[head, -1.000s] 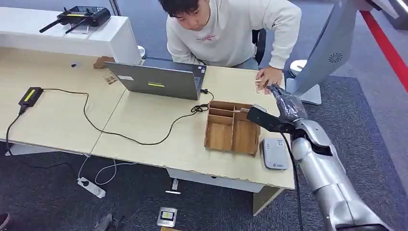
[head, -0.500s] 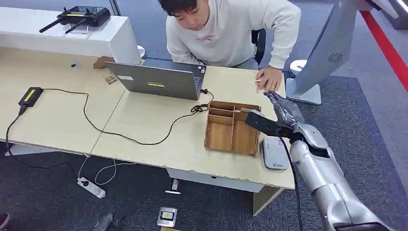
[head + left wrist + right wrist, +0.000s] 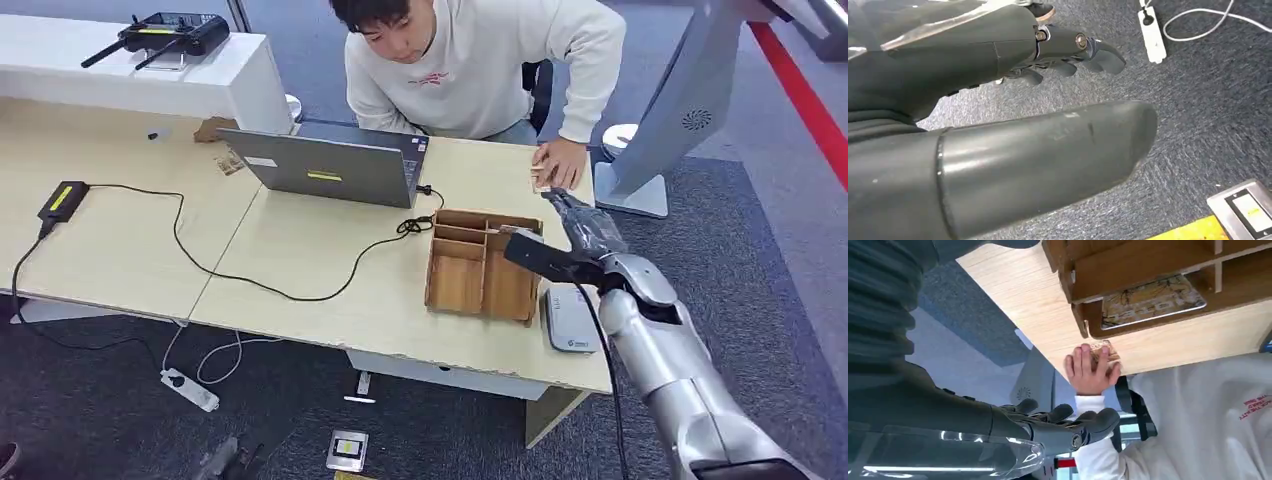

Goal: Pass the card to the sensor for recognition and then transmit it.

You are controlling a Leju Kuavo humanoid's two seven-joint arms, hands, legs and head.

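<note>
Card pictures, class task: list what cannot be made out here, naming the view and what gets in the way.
- Card in the wooden organiser: printed pattern too blurred to read, right wrist view; a divider covers its edge.
- Second card: mostly hidden under the person's hand.
- Card reader: partly covered by the right hand, head view.
- Left hand: its thumb blocks much of the floor behind.

Pale wooden desk [image 3: 300,270] on grey carpet [image 3: 100,400].
</note>
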